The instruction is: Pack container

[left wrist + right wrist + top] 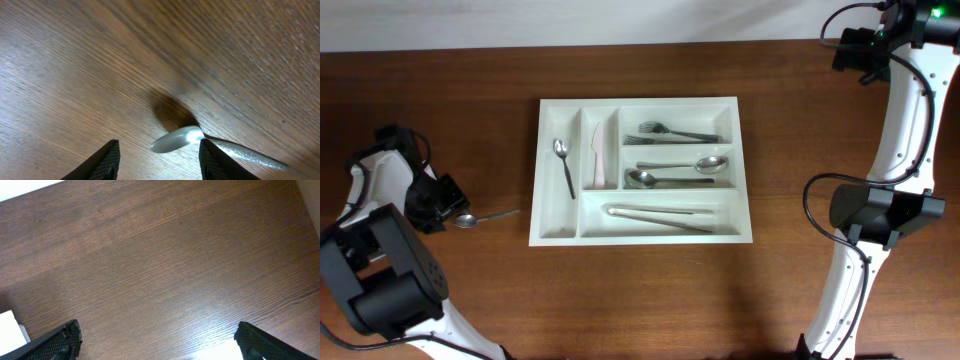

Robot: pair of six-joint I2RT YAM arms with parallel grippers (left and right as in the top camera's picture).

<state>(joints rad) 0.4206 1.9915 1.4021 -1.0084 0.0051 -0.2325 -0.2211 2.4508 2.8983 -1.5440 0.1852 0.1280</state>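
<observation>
The container (640, 237) is a white cutlery tray in the middle of the table. It holds a small spoon (563, 160) and a white knife (599, 150) in its upright slots, forks (670, 132), two spoons (685, 170) and tongs (660, 216) in its long slots. A loose silver spoon (480, 217) lies on the table left of the tray; it also shows in the left wrist view (180, 140). My left gripper (159, 160) is open, its fingers either side of the spoon's bowl. My right gripper (157, 340) is open and empty over bare wood at the far right.
The table is dark wood (650, 300). A white corner (10, 327) shows at the left edge of the right wrist view. The right arm (885, 215) stands along the table's right side, the left arm's base (380, 270) at the front left.
</observation>
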